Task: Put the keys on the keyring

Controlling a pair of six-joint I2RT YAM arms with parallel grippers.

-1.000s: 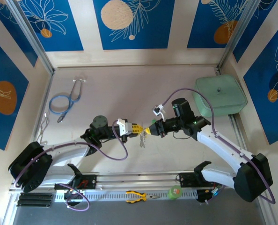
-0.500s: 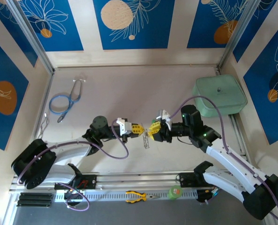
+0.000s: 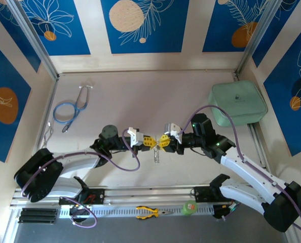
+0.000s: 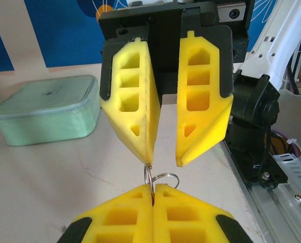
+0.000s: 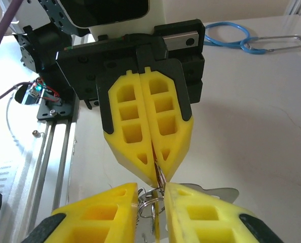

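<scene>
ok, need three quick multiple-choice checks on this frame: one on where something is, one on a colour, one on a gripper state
1. Where in the overhead view does the stethoscope lie?
A. on the left side
B. on the right side
C. dead centre

2. What colour is the lidded box?
A. blue
B. pale green
C. yellow

3. How is the left gripper?
A. wide open
B. shut on nothing
C. shut on the keyring

Answers:
1 A: it lies near the left wall, apart from both arms.
2 B: the lid and sides are pale green.
3 C: its yellow fingers meet with a metal ring of the keyring pinched between them.
</scene>
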